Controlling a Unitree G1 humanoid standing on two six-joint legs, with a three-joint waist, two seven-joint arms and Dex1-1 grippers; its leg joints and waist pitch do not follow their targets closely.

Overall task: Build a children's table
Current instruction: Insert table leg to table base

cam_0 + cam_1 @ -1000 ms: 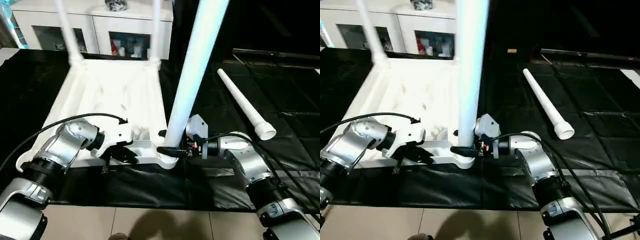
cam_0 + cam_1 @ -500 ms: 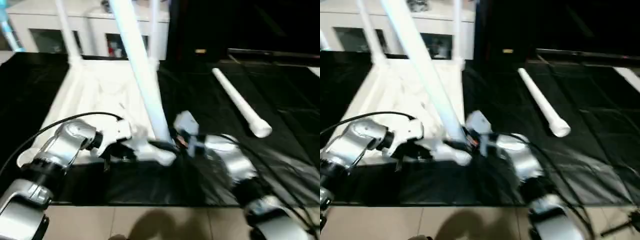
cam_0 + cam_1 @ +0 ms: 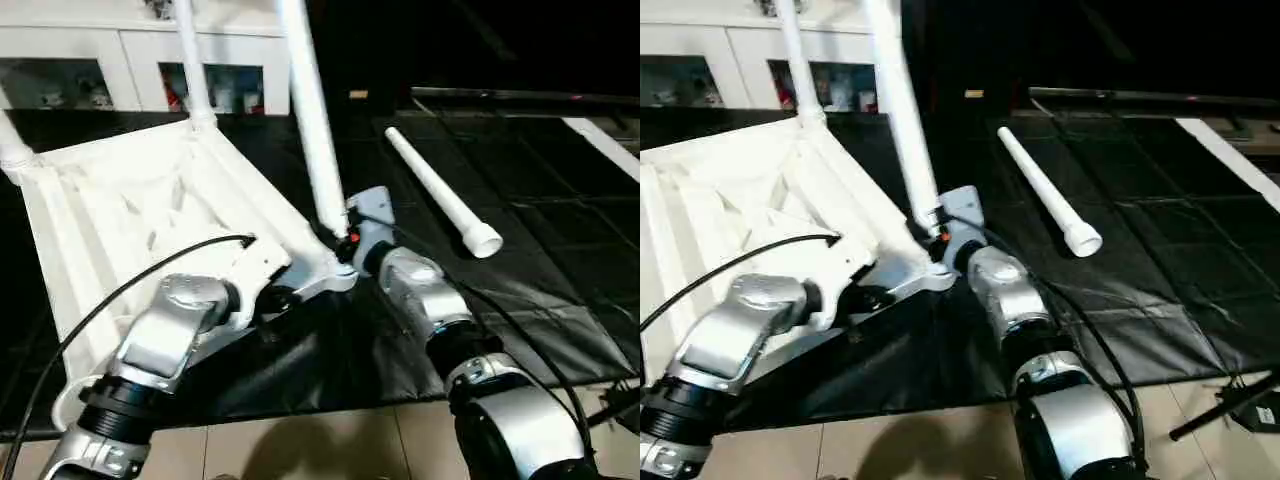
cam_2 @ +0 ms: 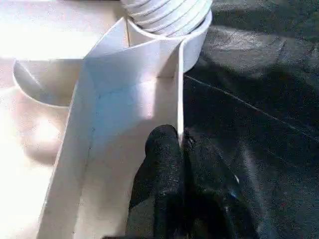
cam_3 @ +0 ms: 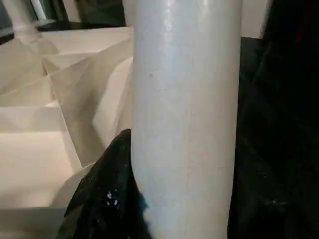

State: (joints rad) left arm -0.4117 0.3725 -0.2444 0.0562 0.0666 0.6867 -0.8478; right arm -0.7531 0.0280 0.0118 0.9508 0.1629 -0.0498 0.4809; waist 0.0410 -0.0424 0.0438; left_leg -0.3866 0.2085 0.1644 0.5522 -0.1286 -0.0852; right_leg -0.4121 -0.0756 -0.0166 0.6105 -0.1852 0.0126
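The children's table lies upside down on black sheeting, its far-left corner cut off at about 9 o'clock. The left end effector has its fingers pressed together on the thin rim wall by the near corner socket. The right end effector clamps the base of the leg standing there; its far finger is hidden behind the tube. A loose leg lies at 2 o'clock.

The upturned table top swung round on the black mat, and the gripped leg tilted leftward.
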